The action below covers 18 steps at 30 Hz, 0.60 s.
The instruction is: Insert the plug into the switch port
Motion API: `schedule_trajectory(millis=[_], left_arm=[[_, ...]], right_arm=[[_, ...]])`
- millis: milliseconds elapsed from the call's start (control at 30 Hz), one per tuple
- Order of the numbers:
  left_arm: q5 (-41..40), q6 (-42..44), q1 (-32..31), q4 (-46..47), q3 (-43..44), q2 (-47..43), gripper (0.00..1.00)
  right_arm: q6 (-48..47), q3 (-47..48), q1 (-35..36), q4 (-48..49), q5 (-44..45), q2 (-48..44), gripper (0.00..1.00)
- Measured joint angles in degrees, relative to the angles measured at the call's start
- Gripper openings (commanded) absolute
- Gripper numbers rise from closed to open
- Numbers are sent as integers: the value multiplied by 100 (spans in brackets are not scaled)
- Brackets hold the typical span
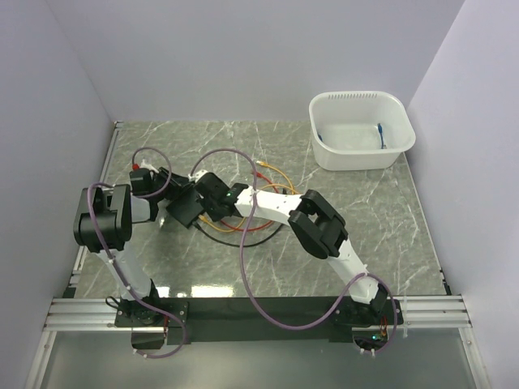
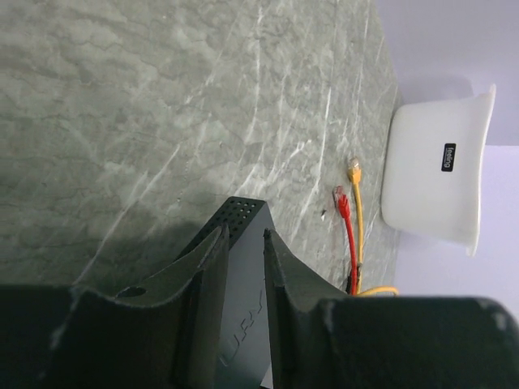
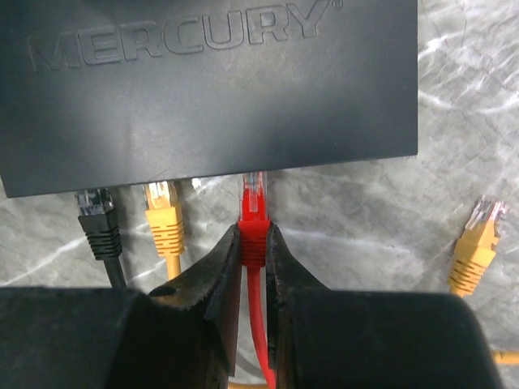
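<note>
From above, at the left part of the table point(image 1: 365, 227): both arms folded inward over the switch point(image 1: 185, 209), among looped red, yellow and black cables point(image 1: 243, 231); white tub point(image 1: 361, 130) well apart, at the far right corner.

From the left wrist: left jaws closed on the switch, one finger on each flat face, vented end poking past the fingertips. Beyond, two loose cable ends, red point(image 2: 342, 203) and yellow point(image 2: 354, 172), lying on the table near the tub.

From the right wrist: right jaws pinching the red plug point(image 3: 253, 212) by its boot, clear tip at the switch's near edge; cannot tell whether seated. Black plug point(image 3: 99, 219) and yellow plug point(image 3: 165, 217) at the same edge, to the left. Spare yellow plug point(image 3: 474, 243) lying apart at right.
</note>
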Motion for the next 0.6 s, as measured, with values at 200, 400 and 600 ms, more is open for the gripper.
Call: schedule_trajectory(millis=[200,400,600], left_arm=[[15,0,22,-111,114,118,31],[68,9,22,-229,234,181,31],[157,33,22,-310,387,304,31]], right_arm=[[0,46,4,-42,13,24,0],[0,278,4,-258,129,103,0],[-20,625,4,-529,197,284,0]])
